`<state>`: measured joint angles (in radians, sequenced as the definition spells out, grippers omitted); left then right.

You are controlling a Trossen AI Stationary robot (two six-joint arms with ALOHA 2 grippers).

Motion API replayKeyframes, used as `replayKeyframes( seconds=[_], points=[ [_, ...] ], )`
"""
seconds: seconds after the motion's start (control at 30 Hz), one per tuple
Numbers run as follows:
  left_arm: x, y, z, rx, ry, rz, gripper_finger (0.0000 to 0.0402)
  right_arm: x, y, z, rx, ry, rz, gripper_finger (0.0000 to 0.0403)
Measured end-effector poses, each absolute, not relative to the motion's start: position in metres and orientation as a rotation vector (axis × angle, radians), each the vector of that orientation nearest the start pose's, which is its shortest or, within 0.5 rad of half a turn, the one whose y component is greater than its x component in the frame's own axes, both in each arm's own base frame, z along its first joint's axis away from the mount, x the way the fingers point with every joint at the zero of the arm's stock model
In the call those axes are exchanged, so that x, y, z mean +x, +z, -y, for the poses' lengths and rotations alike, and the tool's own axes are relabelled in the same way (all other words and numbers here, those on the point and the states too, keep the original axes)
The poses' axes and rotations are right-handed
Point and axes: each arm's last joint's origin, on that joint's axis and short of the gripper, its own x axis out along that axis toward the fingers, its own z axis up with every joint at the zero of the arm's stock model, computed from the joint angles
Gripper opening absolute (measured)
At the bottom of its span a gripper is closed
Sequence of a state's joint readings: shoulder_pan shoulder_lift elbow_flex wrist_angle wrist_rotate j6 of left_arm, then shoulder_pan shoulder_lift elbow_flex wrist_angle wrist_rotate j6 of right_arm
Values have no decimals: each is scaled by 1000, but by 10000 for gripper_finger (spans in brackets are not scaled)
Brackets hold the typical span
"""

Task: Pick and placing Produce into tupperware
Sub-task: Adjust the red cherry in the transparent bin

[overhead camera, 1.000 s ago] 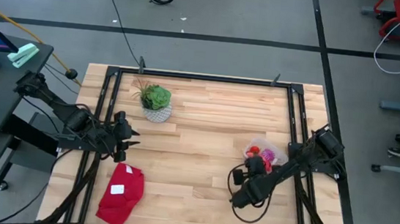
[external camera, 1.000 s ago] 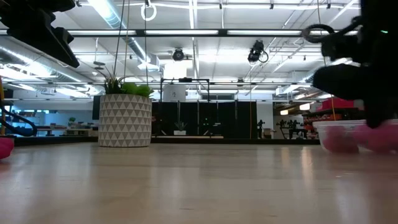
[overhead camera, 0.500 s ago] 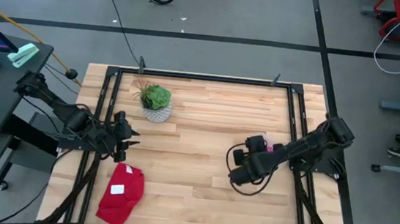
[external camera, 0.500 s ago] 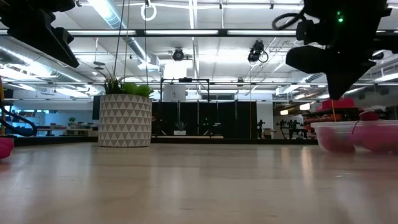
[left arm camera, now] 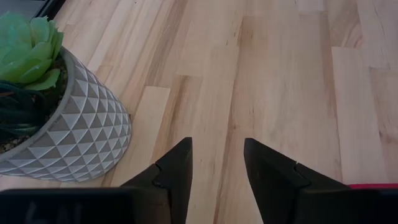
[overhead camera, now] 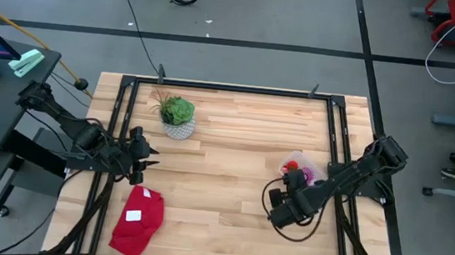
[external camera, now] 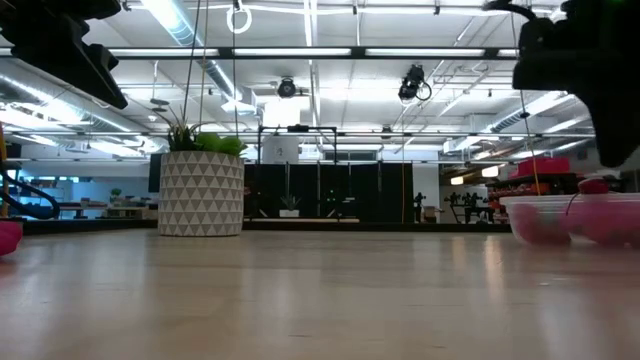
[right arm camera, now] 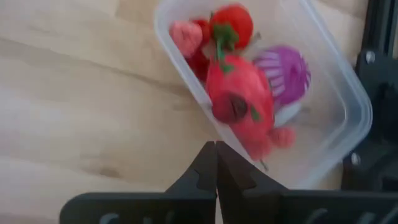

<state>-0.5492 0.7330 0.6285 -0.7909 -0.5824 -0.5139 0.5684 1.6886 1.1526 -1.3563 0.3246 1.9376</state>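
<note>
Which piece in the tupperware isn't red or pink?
The purple-and-white striped ball, lying in the middle of the tupperware beside the big red fruit. Every other piece showing is red or pink.

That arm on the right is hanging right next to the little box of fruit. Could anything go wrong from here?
Possibly. The right claw, shut and empty, sits just beside the box, so a careless swing might knock the light box and shift it. The fruit is piled high, with a big red piece on top, so a bump could tip some out. The box also lies near the table's right edge, so a spill could roll off.
</note>
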Motion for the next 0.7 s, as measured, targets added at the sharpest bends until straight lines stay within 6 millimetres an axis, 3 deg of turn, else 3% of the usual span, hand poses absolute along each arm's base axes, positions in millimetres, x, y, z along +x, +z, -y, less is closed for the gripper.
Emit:
replayKeyframes(
  seconds=[0.27, 0.7],
  points=[
    [120, 243, 55, -16, 222, -715, 141, 217, 202, -147, 683, -1301, -1070, 0],
    [120, 243, 55, -17, 222, -714, 147, 222, 183, -127, 702, -1348, -1075, 0]
  ],
)
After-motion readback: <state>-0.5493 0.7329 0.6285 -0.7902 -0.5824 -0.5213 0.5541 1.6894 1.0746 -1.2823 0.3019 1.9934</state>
